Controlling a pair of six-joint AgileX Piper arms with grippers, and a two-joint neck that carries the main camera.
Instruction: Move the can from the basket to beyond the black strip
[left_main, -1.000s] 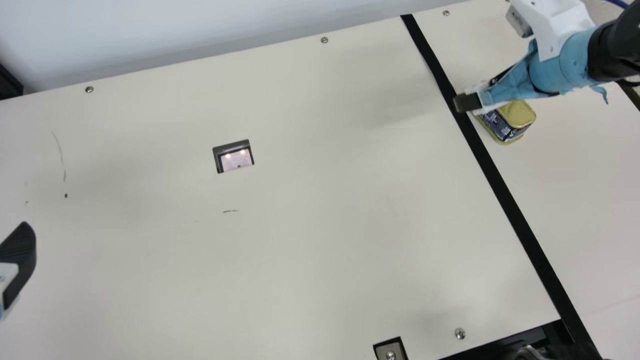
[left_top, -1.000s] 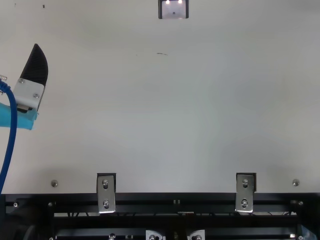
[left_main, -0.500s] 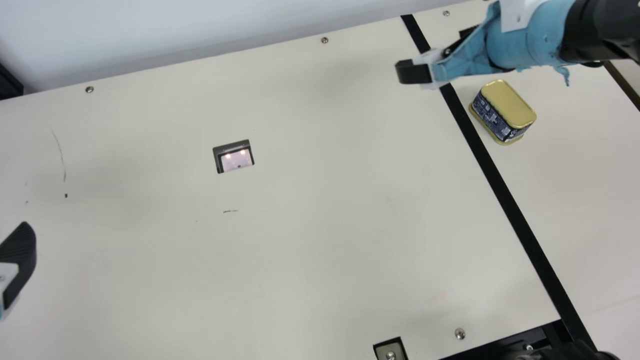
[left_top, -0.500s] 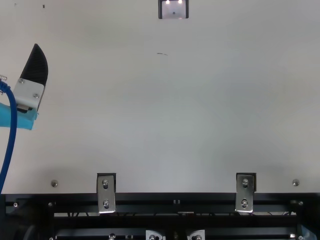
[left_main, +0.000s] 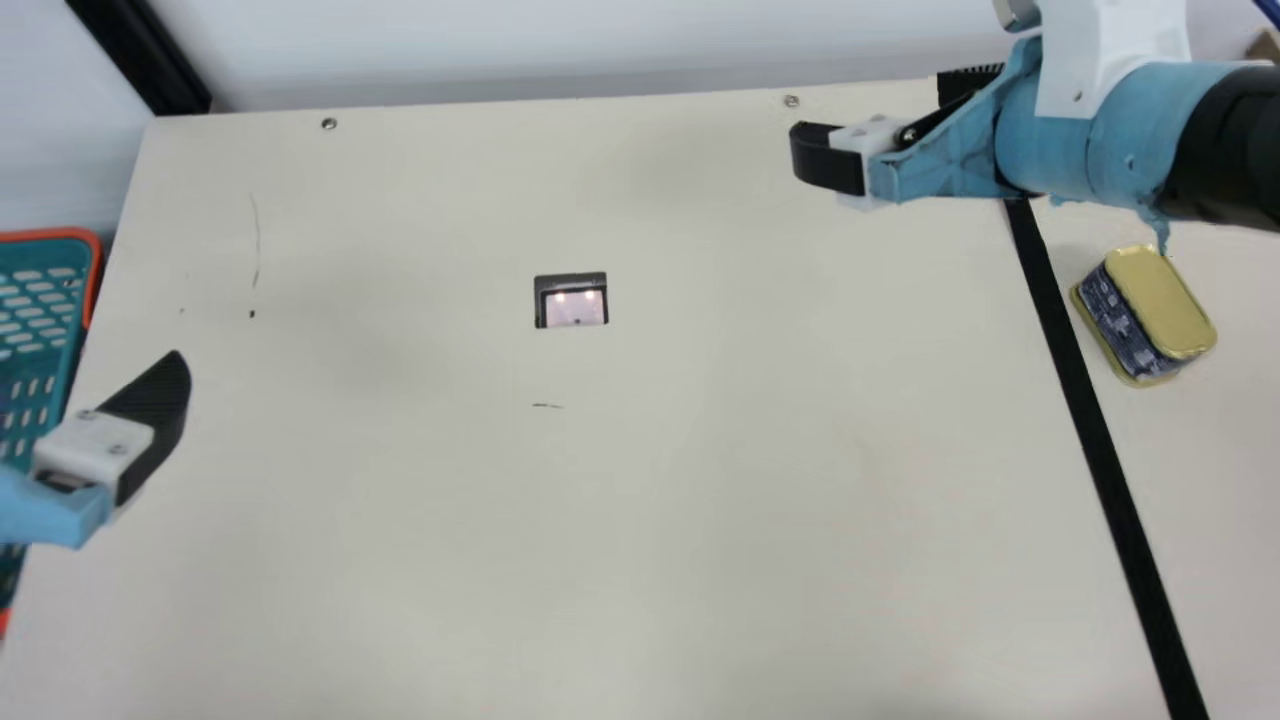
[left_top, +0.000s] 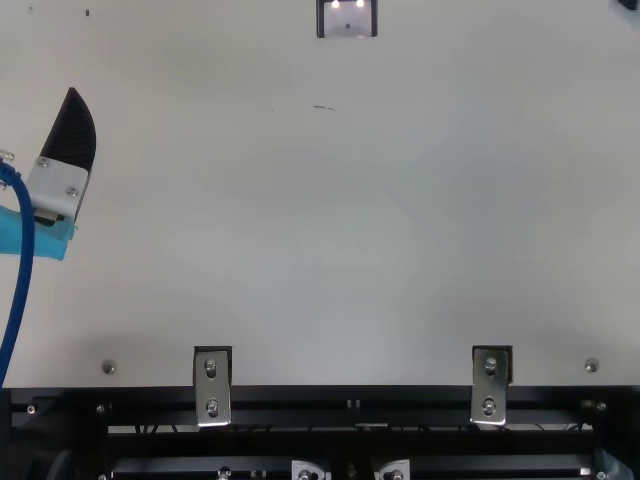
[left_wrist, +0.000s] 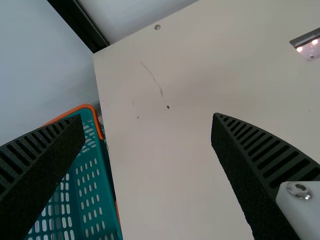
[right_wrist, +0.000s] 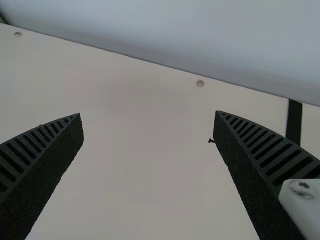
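The can (left_main: 1165, 310) sits on the tabletop (left_main: 700, 480) beyond the black strip (left_main: 1083, 400), close beside it, gold lid up and dark printed side turned toward the strip. In the main view, a ragged blue scrap hangs from the right arm's covering (left_main: 1045, 130) next to the can's far corner; I cannot tell whether they touch. The arm crosses above the strip's far stretch and hides part of it. The right hand (left_main: 825, 158) is over the tabletop on the strip's other side, well apart from the can; the right wrist view shows its fingers spread wide.

Farther across, an inset plate (left_main: 571, 279) with a pinkish window lies in the tabletop, a short dark mark (left_main: 547, 405) near it. Screws dot the far edge, with a pale wall (left_main: 600, 40) behind and a black post (left_main: 145, 60) at the corner.

On the opposite side from the can, the left hand (left_main: 160, 410) also has its fingers wide apart. It stands in front of part of the teal basket (left_main: 93, 250), whose orange rim runs just beside the tabletop's edge. In the top view, a blue cable (left_top: 22, 270) curves along the left arm, and two metal brackets (left_top: 212, 385) (left_top: 490, 385) sit at the near edge over a black frame (left_top: 350, 440).
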